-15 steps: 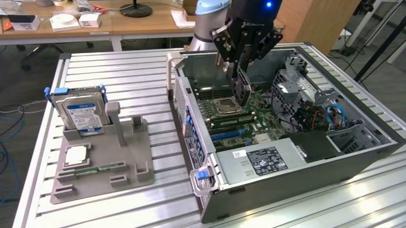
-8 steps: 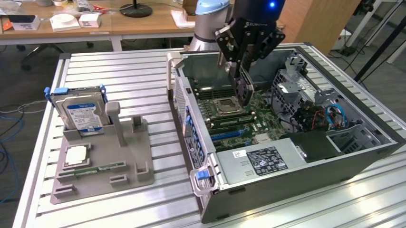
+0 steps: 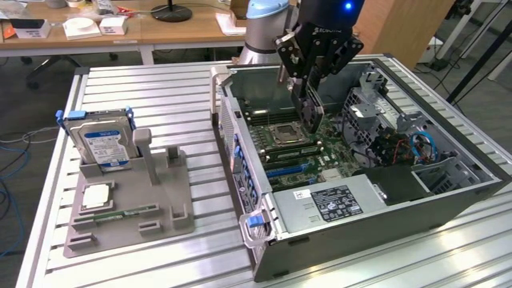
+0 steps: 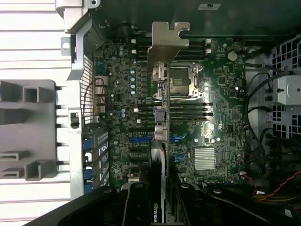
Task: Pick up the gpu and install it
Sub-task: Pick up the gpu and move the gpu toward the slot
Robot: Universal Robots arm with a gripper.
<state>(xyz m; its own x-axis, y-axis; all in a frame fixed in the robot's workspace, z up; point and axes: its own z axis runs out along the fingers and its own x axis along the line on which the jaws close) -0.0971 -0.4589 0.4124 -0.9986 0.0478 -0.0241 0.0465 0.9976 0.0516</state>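
Black tool (image 3: 307, 99), clamped flat on the gpu (image 3: 309, 117), which hangs edge-on inside the open case (image 3: 240, 138), above the motherboard (image 4: 221, 127) near the processor socket (image 3: 282, 133). Its long axis runs straight out from the tool level over the board, metal bracket (image 4: 165, 44) farthest. I judge the blue slots (image 3: 284, 170) lie aside, toward the power supply (image 3: 332, 203).

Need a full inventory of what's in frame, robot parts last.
Slim flat gpu card: 1, black, edge-on over the motherboard, gripped.
Open metal computer case: 1, grey, exterior view's right.
Motherboard: 1, green, inside the case.
Hard drive with blue label: 1, silver, upright in the fixture.
Plastic fixture: 1, grey, exterior view's left.
Small memory stick: 1, green, lying in the fixture.
Slatted aluminium table: 1, silver, under everything.
Gripper: 1, black, shut on the gpu.
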